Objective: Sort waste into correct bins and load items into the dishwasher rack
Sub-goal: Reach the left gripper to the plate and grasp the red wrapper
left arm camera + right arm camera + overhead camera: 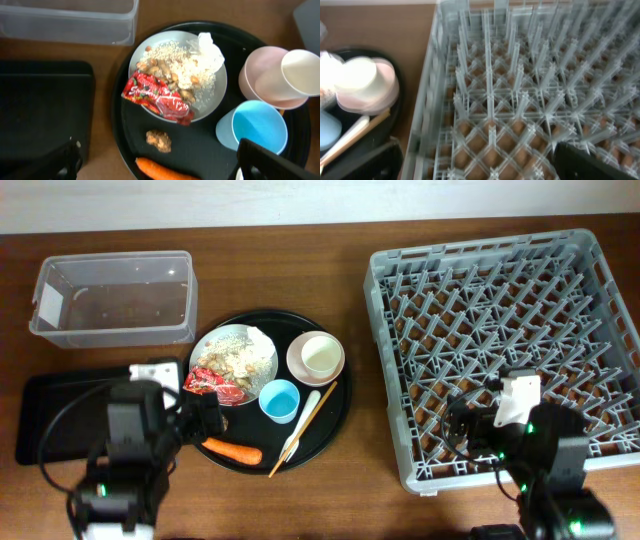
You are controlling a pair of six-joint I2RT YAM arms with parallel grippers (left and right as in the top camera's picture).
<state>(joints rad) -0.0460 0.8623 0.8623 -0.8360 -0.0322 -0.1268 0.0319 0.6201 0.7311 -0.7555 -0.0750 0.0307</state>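
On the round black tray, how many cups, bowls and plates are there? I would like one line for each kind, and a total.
Cups: 2 (light blue cup, small cream cup)
Bowls: 1 (pale pink bowl)
Plates: 1 (white round plate)
Total: 4

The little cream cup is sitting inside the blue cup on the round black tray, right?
Not quite. The small cream cup sits inside the pale pink bowl, not the light blue cup, which stands beside it. Both are on the round black tray. The overhead view shows it.
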